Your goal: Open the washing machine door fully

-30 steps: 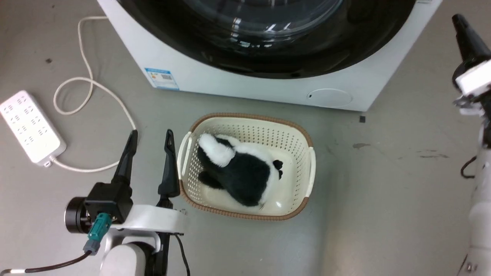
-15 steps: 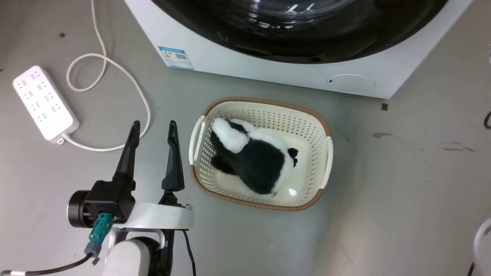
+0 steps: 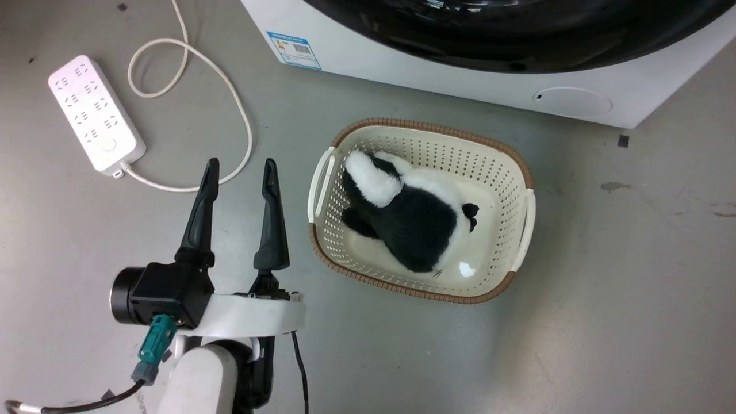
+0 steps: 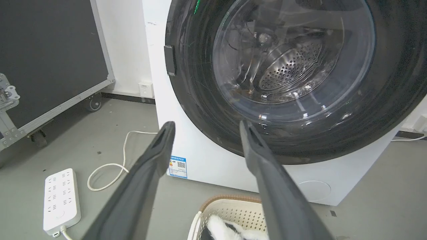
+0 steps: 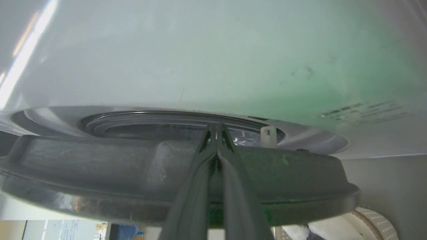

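Nothing can be read letter for letter. One label carries print: a small sticker (image 3: 293, 49) on the white front panel of the machine, below and to the left of the washing machine door (image 3: 517, 34). In the left wrist view this sticker (image 4: 177, 166) shows a blue band with white characters along its top. Under that band is a white field with a small coloured mark on the left and a square code pattern on the right. All of it is too small to make out. In the right wrist view, a few lines of faint grey print (image 5: 360, 110) stand on the pale panel just past the door's rim (image 5: 100, 166), blurred beyond reading.
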You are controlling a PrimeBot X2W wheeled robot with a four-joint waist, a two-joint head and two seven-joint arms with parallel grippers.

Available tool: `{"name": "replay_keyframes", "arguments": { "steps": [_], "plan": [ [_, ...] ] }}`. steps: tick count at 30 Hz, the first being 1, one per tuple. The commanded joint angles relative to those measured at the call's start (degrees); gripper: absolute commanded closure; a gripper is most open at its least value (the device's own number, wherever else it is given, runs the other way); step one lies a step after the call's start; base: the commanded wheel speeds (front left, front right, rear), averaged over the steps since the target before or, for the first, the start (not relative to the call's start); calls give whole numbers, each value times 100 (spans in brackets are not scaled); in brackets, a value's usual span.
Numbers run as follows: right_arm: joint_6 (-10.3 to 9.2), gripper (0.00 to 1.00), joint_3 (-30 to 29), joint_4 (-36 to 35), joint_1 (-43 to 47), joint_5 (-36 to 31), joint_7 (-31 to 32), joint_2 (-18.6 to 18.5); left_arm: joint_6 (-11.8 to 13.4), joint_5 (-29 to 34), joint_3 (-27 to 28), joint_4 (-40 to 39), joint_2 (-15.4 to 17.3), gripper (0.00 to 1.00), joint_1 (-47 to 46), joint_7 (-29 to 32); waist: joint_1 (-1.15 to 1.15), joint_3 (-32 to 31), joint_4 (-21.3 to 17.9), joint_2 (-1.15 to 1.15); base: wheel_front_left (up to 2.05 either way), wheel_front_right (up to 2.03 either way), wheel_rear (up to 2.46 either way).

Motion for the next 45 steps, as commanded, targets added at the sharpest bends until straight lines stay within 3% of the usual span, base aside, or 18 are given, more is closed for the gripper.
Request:
{"name": "replay_keyframes", "arguments": {
  "steps": [1, 7, 16, 24, 35, 39, 40, 45],
  "plan": [
    [6, 100, -69, 148, -121, 27, 173, 54, 42, -46, -9, -33, 7, 0, -92, -57, 0, -14, 10, 0, 0, 0, 0],
    [6, 100, -327, 135, 53, 181, 642, 147, 37, -5, -26, -13, 7, 0, -104, -117, 0, -180, 21, 0, 0, 0, 0],
    [6, 100, -452, -783, 1568, 484, 1412, 789, -31, -35, -9, 144, 7, 0, 246, -130, 0, -1061, -148, 0, 0, 0, 0],
    [6, 100, -193, -1337, 2617, 841, 1891, 1000, -183, -51, 13, 285, 7, 0, 544, -130, 0, -1554, -313, 0, 0, 0, 0],
    [6, 100, 1944, -1104, 3559, 2844, 1544, 1007, -383, -114, -171, 534, 7, 0, 875, -130, 0, -1890, -410, 0, 0, 0, 0],
    [6, 100, 2798, -1252, 3952, 3502, 1371, 1007, -448, -281, -176, 661, 7, 0, 979, -130, 0, -1979, -396, 0, 0, 0, 0],
    [6, 100, 3414, -1442, 4225, 3915, 1192, 1007, -507, -336, -150, 739, 7, 0, 1028, -130, 0, -2026, -392, 0, 0, 0, 0],
    [6, 100, 4202, -1695, 4585, 4453, 881, 1008, -560, -317, -138, 862, 7, 0, 1076, -130, 0, -2103, -350, 0, 0, 0, 0]
  ]
}}
